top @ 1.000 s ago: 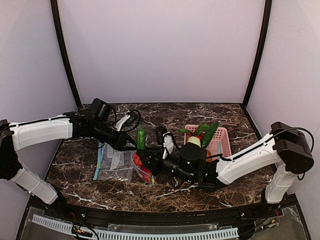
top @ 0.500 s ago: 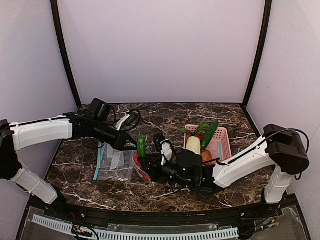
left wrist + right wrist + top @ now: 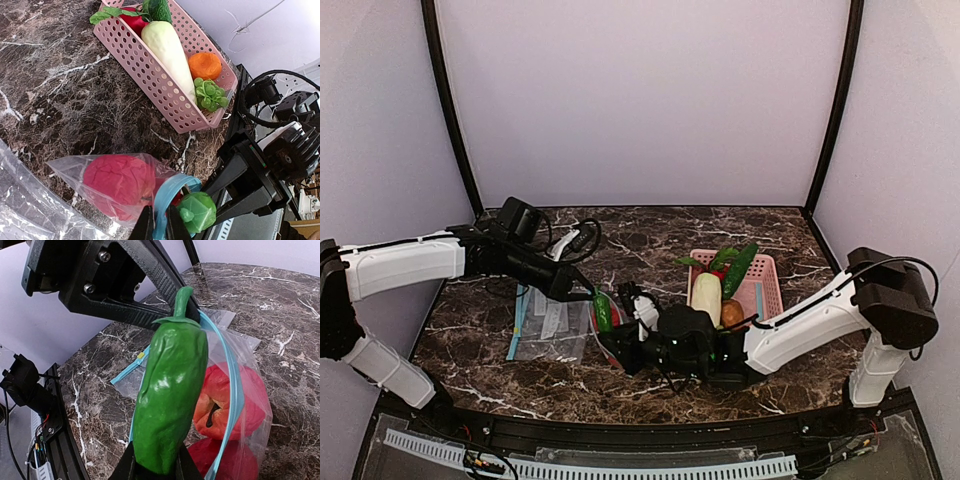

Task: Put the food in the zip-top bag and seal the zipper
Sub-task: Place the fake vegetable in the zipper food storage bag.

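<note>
The zip-top bag [image 3: 75,172] stands open on the marble with two red-pink fruits [image 3: 230,405] inside. My left gripper [image 3: 161,227] is shut on the bag's zipper [image 3: 165,200], the light blue strip, and holds the mouth up; in the top view this left gripper [image 3: 590,293] is just left of the bag. My right gripper [image 3: 152,471] is shut on the base of the green pepper [image 3: 172,385]. The pepper's stem end points at the bag's mouth, beside the blue strip [image 3: 232,385]. In the top view the pepper [image 3: 603,312] leans over the red fruits [image 3: 610,345].
A pink basket [image 3: 150,75] at the right holds a long white radish [image 3: 165,47], an orange fruit [image 3: 205,65], green grapes [image 3: 210,95] and leafy greens. Spare flat clear bags [image 3: 545,320] lie left of the open bag. Cables trail behind the left arm.
My right gripper has carried the pepper down and toward the near edge, from upright above the bag to leaning at its mouth. The left gripper has kept its hold on the strip.
</note>
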Robot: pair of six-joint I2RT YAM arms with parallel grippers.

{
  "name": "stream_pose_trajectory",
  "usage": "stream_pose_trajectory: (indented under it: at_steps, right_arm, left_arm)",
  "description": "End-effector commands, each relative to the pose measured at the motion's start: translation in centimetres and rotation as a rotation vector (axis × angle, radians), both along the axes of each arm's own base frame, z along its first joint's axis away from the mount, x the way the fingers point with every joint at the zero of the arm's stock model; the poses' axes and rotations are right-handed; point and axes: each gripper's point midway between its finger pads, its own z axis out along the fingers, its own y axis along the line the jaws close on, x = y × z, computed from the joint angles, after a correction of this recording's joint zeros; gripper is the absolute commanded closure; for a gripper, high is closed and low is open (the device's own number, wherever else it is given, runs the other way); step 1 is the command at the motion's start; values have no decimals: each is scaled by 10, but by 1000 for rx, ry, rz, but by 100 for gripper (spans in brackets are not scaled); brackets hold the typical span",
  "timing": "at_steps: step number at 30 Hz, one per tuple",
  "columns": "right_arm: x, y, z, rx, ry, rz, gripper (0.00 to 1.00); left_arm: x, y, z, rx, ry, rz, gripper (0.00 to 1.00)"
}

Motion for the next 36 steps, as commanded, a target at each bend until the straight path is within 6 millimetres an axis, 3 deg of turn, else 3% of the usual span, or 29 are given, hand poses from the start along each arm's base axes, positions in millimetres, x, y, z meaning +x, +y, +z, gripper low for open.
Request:
stream_pose_trajectory:
  at_steps: [1, 10, 23, 27, 31, 32, 33, 34, 35, 36]
  right_arm:
    - [-13, 1, -6, -56, 66, 47, 100]
    - [-8, -19, -20, -217, 159, -46, 100]
    - [-13, -30, -30, -313, 228, -38, 100]
    - [-13, -33, -27, -307, 225, -44, 100]
    - [-14, -31, -20, -281, 227, -37, 100]
    - [-14, -32, -18, -274, 224, -38, 100]
    - [-13, -33, -17, -270, 224, -41, 100]
    - [-13, -33, -15, -263, 223, -42, 100]
    - [-14, -34, -14, -258, 223, -42, 100]
    - [-14, -35, -13, -254, 223, -41, 100]
  left_arm:
    - [0, 3, 4, -11, -9, 8, 90]
    - [-1, 3, 3, -12, -7, 3, 90]
    - [-3, 0, -2, -13, 21, -11, 88]
    - [-4, 0, -2, -14, 29, -23, 77]
    - [1, 5, 4, -23, 17, 60, 51]
    - [-4, 10, -1, -33, 22, 84, 48]
    - [2, 7, 6, -93, 14, 129, 45]
    - [-3, 12, -3, -112, 19, 156, 43]
    - [3, 8, 9, -190, -14, 182, 40]
    - [-2, 12, 1, -199, -6, 192, 39]
